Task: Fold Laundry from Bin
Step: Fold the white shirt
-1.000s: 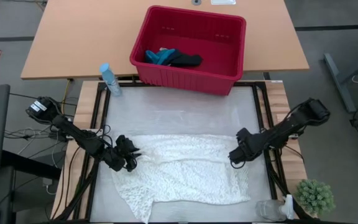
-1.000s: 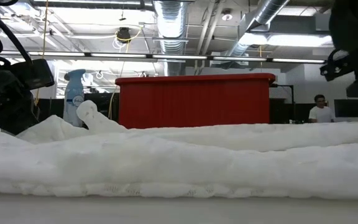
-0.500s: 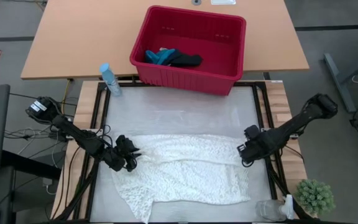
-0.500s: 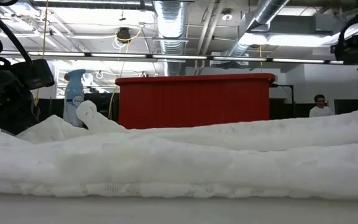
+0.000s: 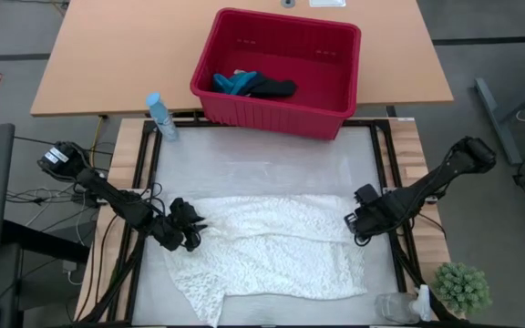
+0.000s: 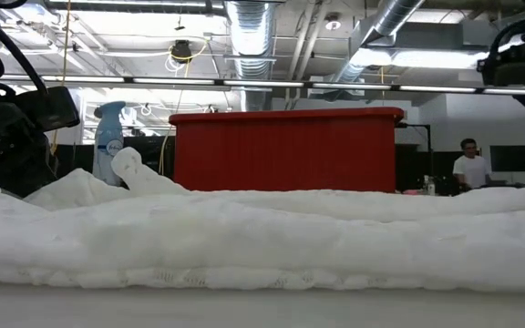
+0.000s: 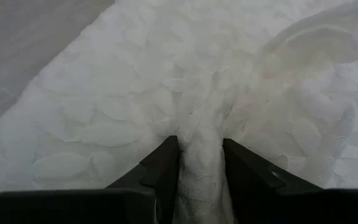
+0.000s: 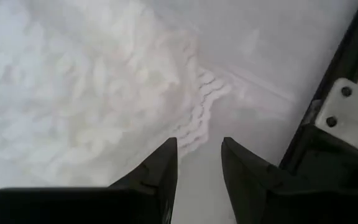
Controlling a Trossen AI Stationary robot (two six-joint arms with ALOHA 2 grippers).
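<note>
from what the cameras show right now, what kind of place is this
Most likely a robotics lab or open workshop, not a home. The low view shows exposed ceiling ducts and strip lights, with a person at a desk in the background. The red bin sits on a plain work table beside the robot's framed work surface.

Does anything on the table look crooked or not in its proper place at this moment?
The white cloth lies crooked and wrinkled, with one corner trailing toward the table's front edge. The left gripper pinches a fold of it; the right gripper is open beside its scalloped edge, holding nothing. The red bin sits askew.
</note>
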